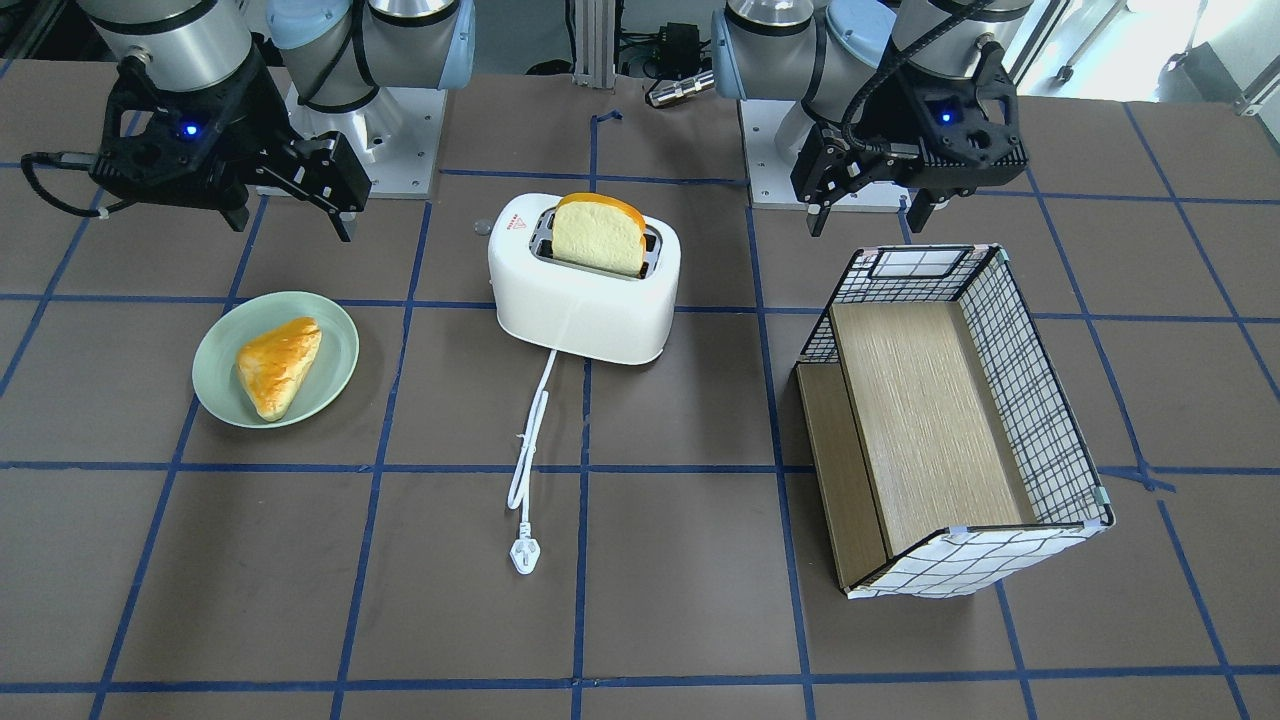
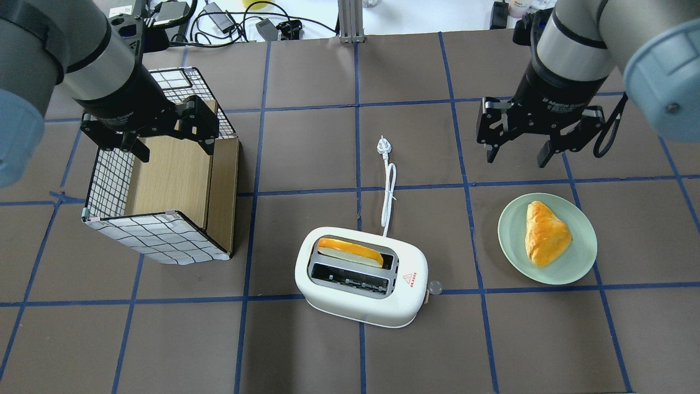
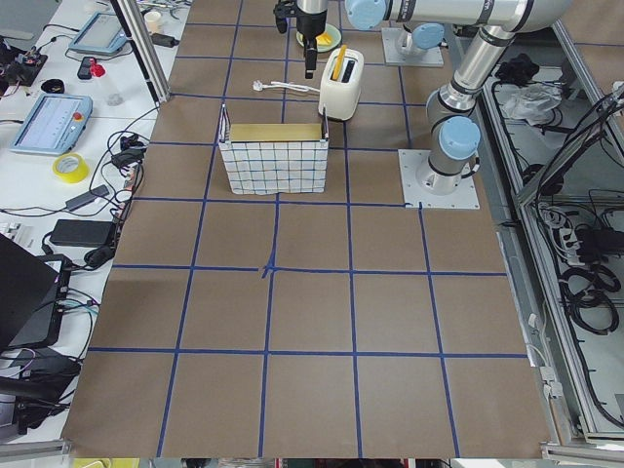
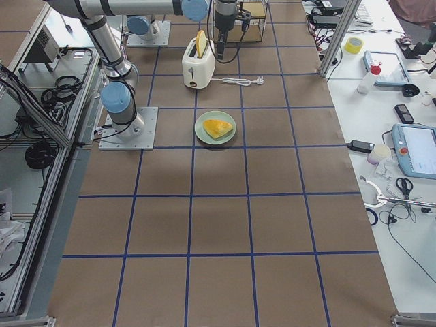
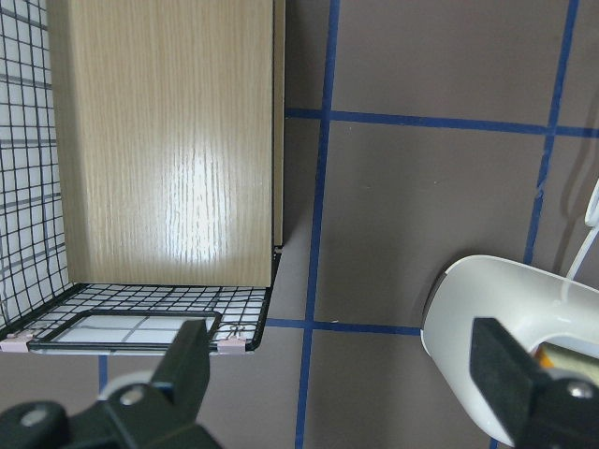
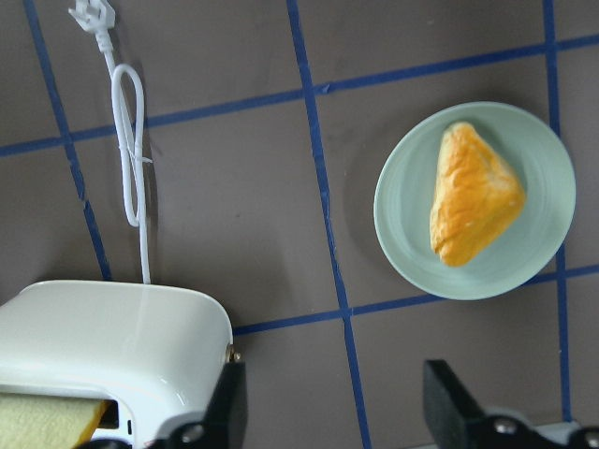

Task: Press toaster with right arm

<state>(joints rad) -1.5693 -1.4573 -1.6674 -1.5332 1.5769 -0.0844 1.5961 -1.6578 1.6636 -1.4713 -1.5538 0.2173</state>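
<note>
At the middle of the table [image 2: 306, 164] you find the toaster [image 2: 361, 276], a bread slice [image 2: 349, 251] upright in one slot, its lever knob [image 2: 435, 286] on the right end. Your right gripper [image 2: 516, 160] hangs released, well apart from it, near the green plate [image 2: 579, 262]. The left gripper [image 2: 175, 151] hovers released over the basket [image 2: 158, 238].

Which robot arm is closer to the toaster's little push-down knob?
The right. The knob sits on the toaster's end facing the right claw; the left claw hovers over the basket, beyond the far end.
</note>
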